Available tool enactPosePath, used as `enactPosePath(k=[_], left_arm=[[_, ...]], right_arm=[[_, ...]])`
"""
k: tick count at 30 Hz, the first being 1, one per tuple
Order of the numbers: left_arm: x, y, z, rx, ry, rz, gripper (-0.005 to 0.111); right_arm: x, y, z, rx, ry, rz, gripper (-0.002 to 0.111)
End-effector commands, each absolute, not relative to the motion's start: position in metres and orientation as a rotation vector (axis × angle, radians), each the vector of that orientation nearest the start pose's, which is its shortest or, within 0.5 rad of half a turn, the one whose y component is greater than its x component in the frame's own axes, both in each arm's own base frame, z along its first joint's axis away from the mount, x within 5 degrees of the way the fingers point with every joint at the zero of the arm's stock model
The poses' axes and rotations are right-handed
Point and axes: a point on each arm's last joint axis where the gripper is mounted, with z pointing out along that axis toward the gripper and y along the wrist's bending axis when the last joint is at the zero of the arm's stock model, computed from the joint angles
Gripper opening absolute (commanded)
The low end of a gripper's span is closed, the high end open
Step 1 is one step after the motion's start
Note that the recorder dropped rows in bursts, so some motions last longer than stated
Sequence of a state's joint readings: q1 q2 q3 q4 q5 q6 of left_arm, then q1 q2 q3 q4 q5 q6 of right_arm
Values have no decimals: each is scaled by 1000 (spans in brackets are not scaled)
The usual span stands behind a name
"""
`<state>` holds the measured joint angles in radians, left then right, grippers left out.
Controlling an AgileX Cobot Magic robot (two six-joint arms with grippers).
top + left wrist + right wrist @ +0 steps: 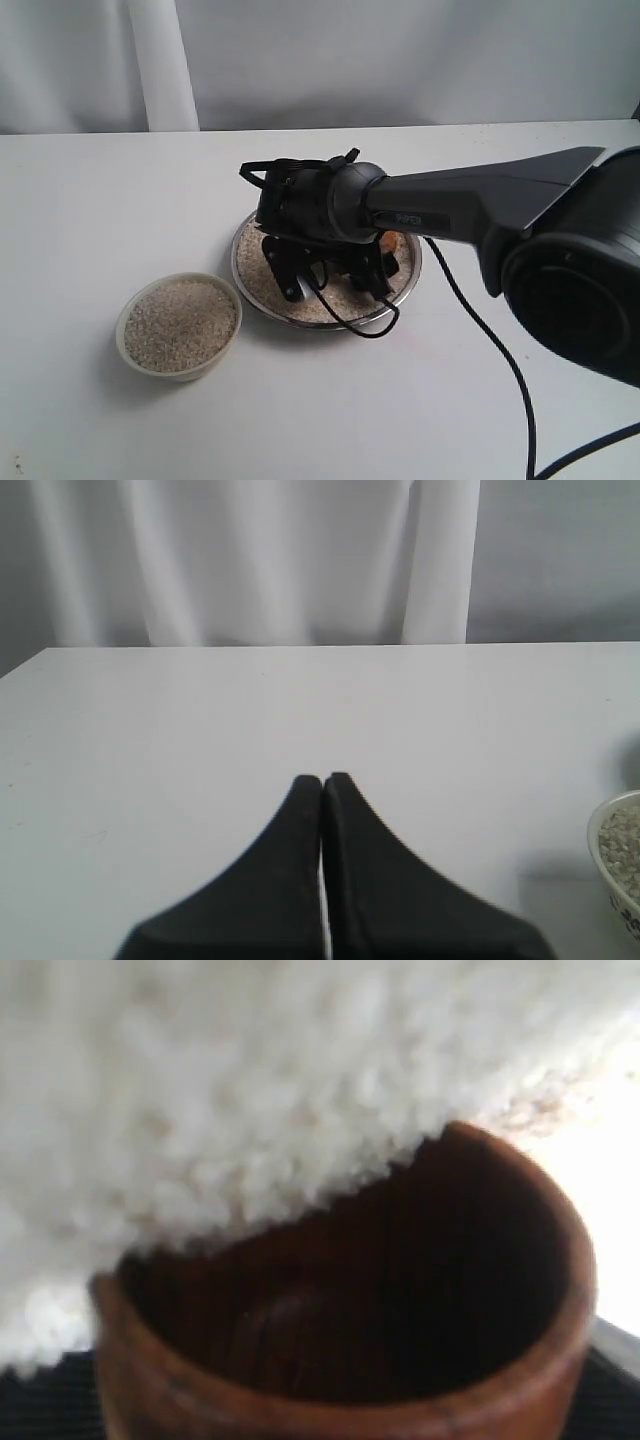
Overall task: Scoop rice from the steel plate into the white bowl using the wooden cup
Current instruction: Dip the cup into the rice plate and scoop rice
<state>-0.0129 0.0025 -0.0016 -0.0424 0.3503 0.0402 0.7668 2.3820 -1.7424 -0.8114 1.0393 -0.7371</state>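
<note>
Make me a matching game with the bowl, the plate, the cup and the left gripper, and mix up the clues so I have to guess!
Things:
1 white bowl
2 steel plate
3 wooden cup
4 left gripper

Clues:
a shiny silver
b reddish-brown, dark inside
c jaws pressed together
d full of rice

Pairs: 1-d, 2-a, 3-b, 4-c
</note>
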Motion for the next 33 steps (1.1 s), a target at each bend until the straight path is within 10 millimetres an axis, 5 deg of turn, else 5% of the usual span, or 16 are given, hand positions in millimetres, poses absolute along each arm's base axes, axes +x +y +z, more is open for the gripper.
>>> enactPosePath(k=[1,8,20,27,33], left_arm=[[53,-2,182,21,1828,-26,0],[53,-2,182,21,1828,-26,0],[53,-2,182,21,1828,-26,0],[53,-2,182,21,1828,-26,0],[53,-2,182,21,1828,-26,0]], right_arm=[[374,289,103,-2354,1755,-922,0],[382,277,96,-2166,2028,-600,0],[381,287,92,-2014,2103,-318,0],[402,253,90,-1811,2309,-90,0],[412,245,91,-1685,2318,99,0]])
